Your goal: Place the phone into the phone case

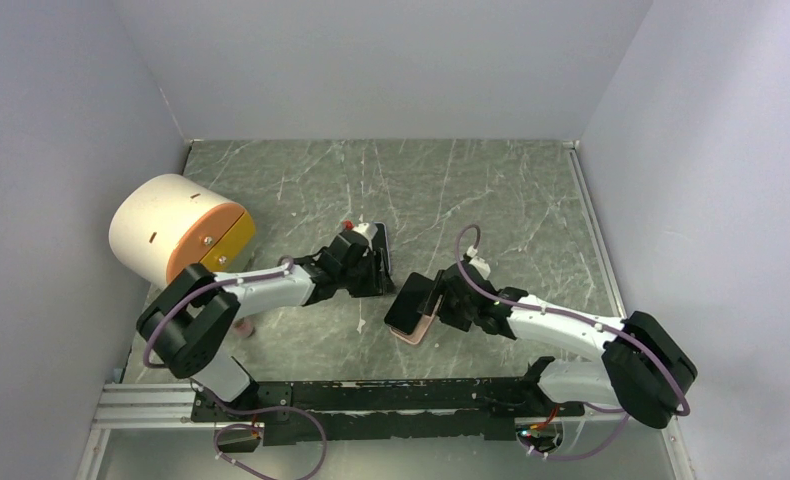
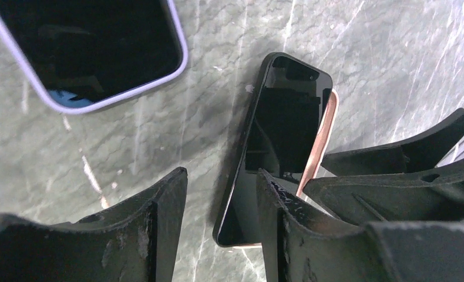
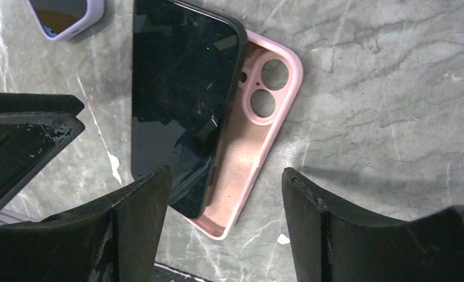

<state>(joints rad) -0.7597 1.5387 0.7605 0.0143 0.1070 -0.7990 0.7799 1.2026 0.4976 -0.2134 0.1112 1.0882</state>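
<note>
A black phone [image 3: 177, 106] lies screen up, askew over a pink phone case [image 3: 259, 147]. Its right edge rests inside the case and its left edge hangs out over the case's rim. Both also show in the top view, the phone [image 1: 408, 303] and the case [image 1: 418, 335], and in the left wrist view, the phone [image 2: 282, 135] and the case [image 2: 325, 129]. My right gripper [image 3: 224, 188] is open and empty, with its jaws straddling the near end of the phone and case. My left gripper [image 2: 221, 194] is open and empty, just left of the phone's other end.
A second phone in a lavender case [image 2: 94, 47] lies by the left gripper and also shows in the top view [image 1: 379, 243]. A white cylinder with an orange face [image 1: 176, 232] stands at the left. A black rail [image 1: 371, 395] runs along the near edge. Walls enclose the table.
</note>
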